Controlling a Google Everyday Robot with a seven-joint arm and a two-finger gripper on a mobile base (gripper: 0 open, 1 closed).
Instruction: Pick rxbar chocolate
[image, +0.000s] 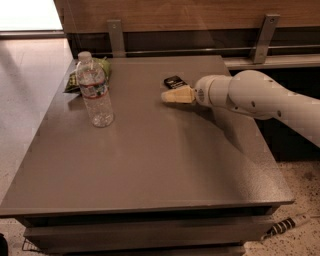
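Note:
The rxbar chocolate (174, 81) is a small flat black bar with pale lettering, lying on the grey table (150, 165) at the far middle. My gripper (170, 95) is a cream wedge pointing left, low over the table. It sits just in front of the bar, and its upper edge hides the bar's near end. I cannot tell whether it touches the bar. The white arm (260, 97) reaches in from the right.
A clear water bottle (94, 91) stands upright at the table's left. A green crinkled snack bag (75, 80) lies behind it near the far left corner. A wooden wall with metal brackets (116, 36) runs along the back. The table drops off on the left and at the front.

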